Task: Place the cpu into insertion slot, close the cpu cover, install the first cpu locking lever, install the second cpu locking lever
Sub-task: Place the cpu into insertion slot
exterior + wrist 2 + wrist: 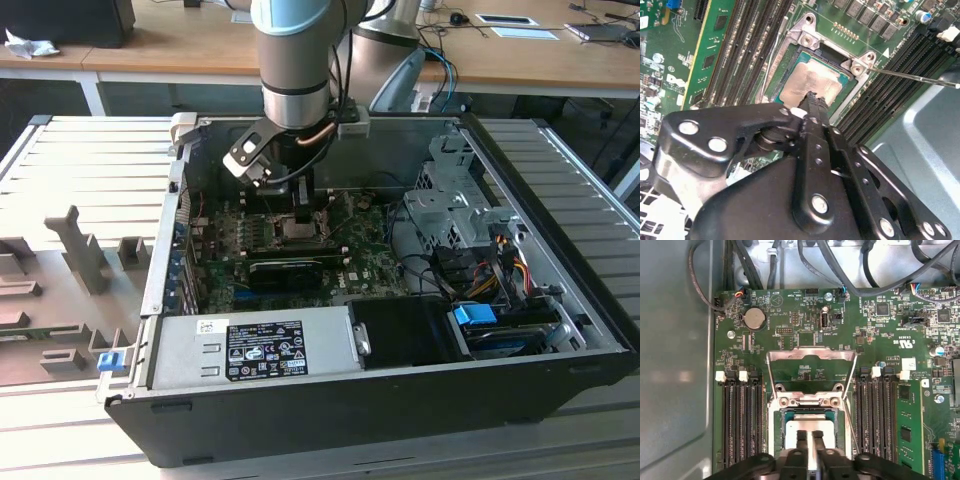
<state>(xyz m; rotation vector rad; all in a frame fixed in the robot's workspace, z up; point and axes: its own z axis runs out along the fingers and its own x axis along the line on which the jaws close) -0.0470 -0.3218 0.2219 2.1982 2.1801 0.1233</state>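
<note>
1. Where the black metal gripper (810,432) meets the socket, note that its two fingers (802,440) sit nearly together with a slim slit between them. They are clenched on nothing you can see, and the tips rest at or just over the cpu (791,429).
2. Check the cpu: it is a flat square with a dull silver top, lying inside the insertion slot (810,401), whose silvery rim carries round bolt heads.
3. Observe the cpu cover (810,354), a thin bright frame swung open off the socket. Green board shows through its square window.
4. Note the ridged black memory slots (742,420) on both sides of the socket.
5. Use the second wrist view to see the gripper's bolted linkage plates and one thin wire lever (915,78) standing free beside the socket.
6. Use the exterior view to see the whole open computer case (400,410), with the arm (295,60) pointing down into it.
</note>
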